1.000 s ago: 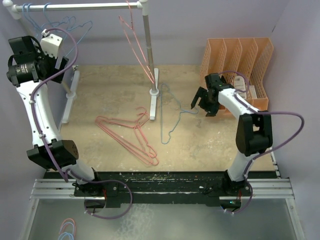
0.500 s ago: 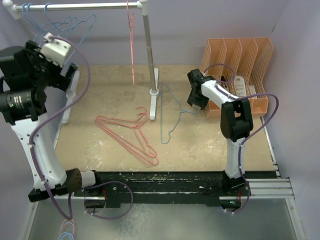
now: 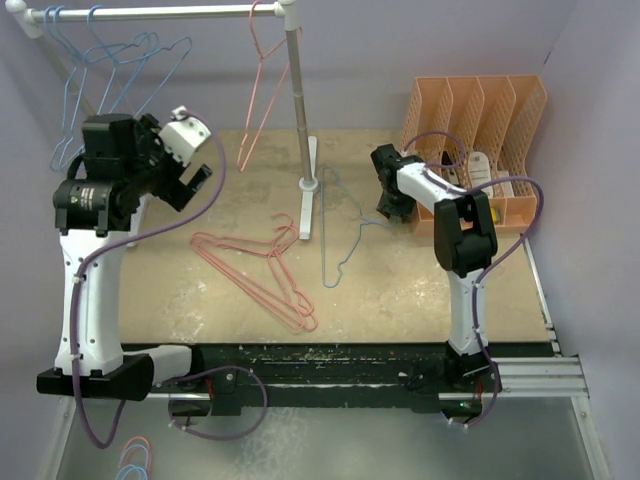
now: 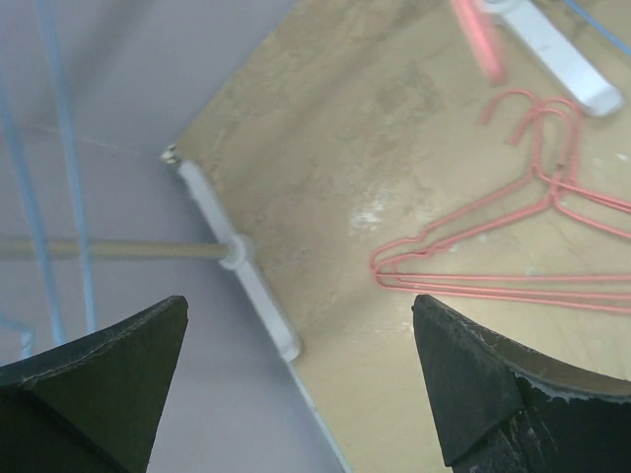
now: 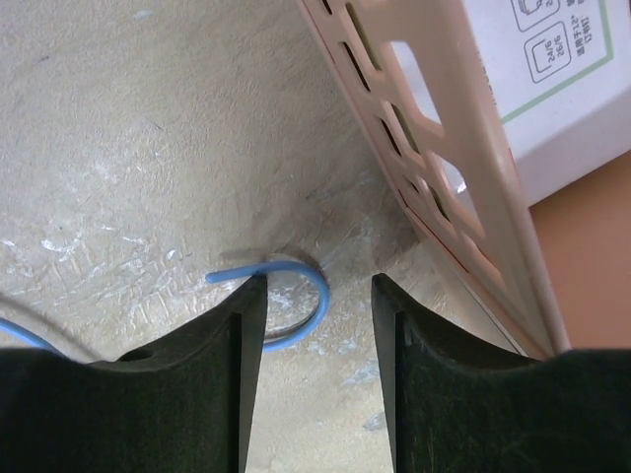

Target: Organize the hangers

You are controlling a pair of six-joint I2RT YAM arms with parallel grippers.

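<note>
I saw my right pincer (image 5: 317,291) part-open astride the hook of the blue hanger (image 5: 286,264) on the bench (image 5: 118,148); left pincer (image 4: 299,305) gaped wide, empty. Print on the box (image 5: 552,69) was unreadable.

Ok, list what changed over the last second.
The left gripper, wide open, swung from the rack's left end toward mid-table. The right gripper moved left over the blue hanger's hook, jaws narrowing around it, not yet gripping. The pink hanger on the rack turned. Table pink hangers, hung blue hangers and orange file holder stayed.
</note>
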